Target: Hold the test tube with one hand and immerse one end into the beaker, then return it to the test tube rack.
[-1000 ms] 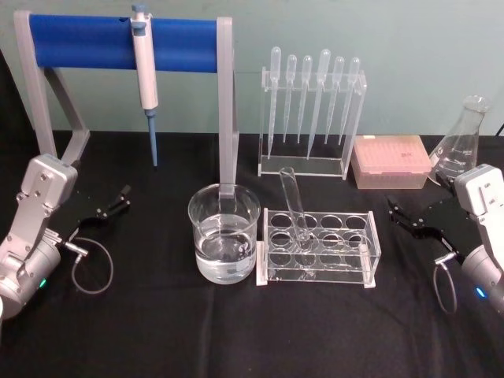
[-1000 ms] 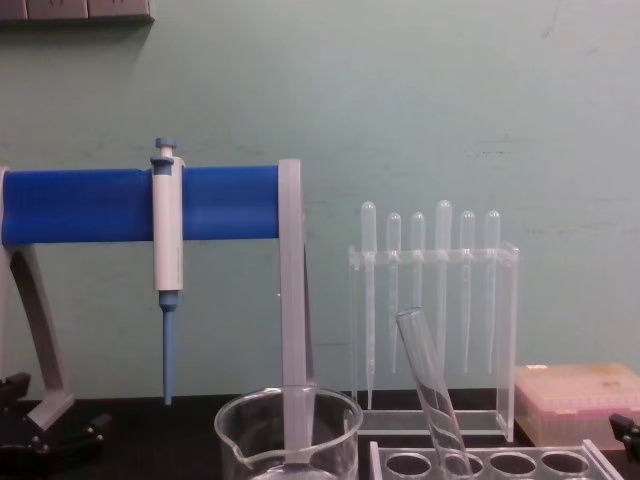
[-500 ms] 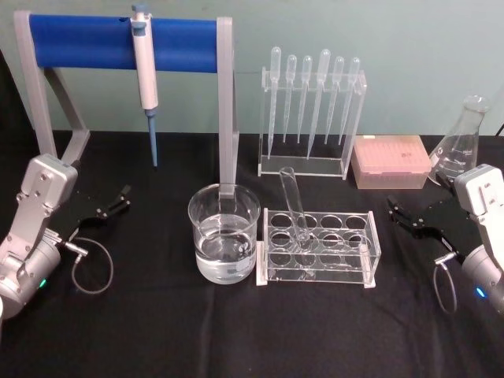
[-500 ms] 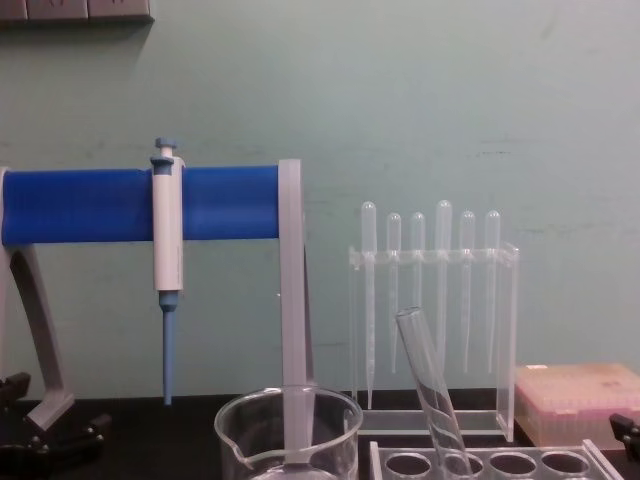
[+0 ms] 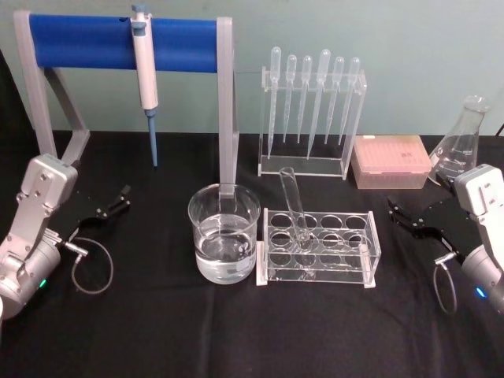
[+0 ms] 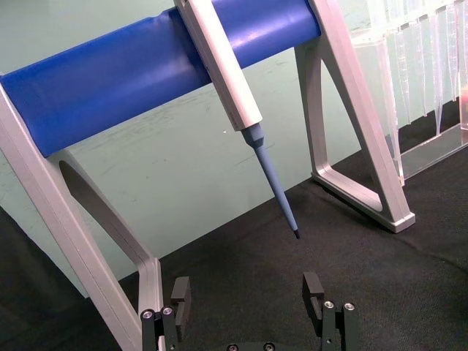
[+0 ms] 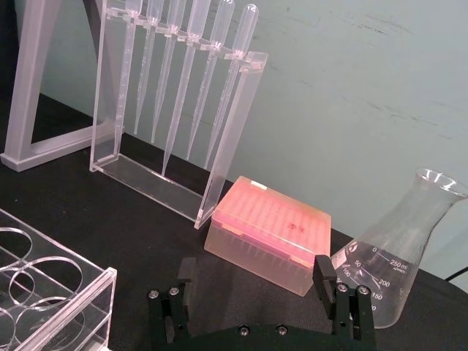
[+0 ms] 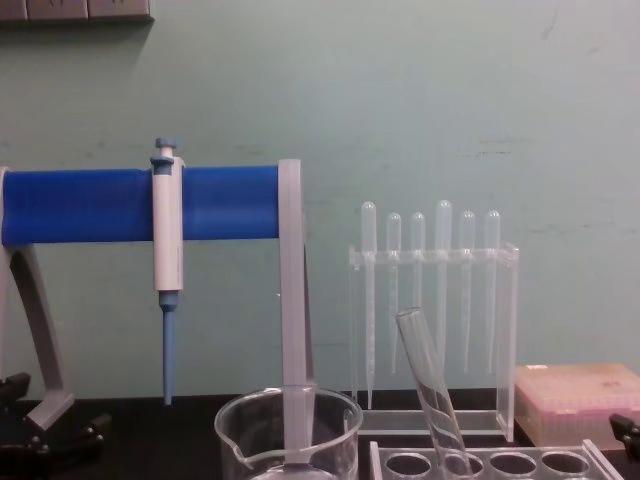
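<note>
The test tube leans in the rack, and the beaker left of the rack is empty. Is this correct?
One part is wrong: the beaker holds clear liquid, as the head view shows. The test tube does lean in the rack.

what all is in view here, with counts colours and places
test tube: one, clear, leaning in its rack
test tube rack: one, clear, centre, right of the beaker
beaker: one, clear, liquid inside, centre
pipettor: one, white and blue, hanging on the stand
stand: one, blue bar on grey legs, back left
pipettes: six, clear, racked at the back
tip box: one, pink, back right
flask: one, clear, far right
left pincer: one, black, open, left edge
right pincer: one, black, open, right edge
</note>
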You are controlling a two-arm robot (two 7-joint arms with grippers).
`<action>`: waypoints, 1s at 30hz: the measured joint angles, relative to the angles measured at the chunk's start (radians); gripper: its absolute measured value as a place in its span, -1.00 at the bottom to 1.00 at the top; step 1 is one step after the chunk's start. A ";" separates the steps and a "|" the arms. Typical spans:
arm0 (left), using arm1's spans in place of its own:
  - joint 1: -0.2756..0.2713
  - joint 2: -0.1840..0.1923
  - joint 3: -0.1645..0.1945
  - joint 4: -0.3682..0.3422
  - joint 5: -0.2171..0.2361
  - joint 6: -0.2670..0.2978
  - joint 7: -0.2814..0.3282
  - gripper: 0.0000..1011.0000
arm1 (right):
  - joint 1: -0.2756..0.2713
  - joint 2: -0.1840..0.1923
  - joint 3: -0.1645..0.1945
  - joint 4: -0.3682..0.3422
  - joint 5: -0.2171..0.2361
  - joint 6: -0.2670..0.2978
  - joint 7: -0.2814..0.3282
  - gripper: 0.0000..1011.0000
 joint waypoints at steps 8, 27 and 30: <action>0.000 0.000 0.000 0.000 0.000 0.000 0.000 0.98 | 0.000 0.000 0.000 0.000 0.000 0.000 0.000 0.99; 0.000 0.000 0.000 0.000 0.000 0.000 0.000 0.98 | -0.080 0.042 0.045 -0.115 -0.014 0.031 -0.008 0.99; 0.000 0.000 0.000 0.000 0.000 0.000 0.000 0.98 | -0.125 0.072 0.064 -0.188 -0.005 0.058 -0.004 0.99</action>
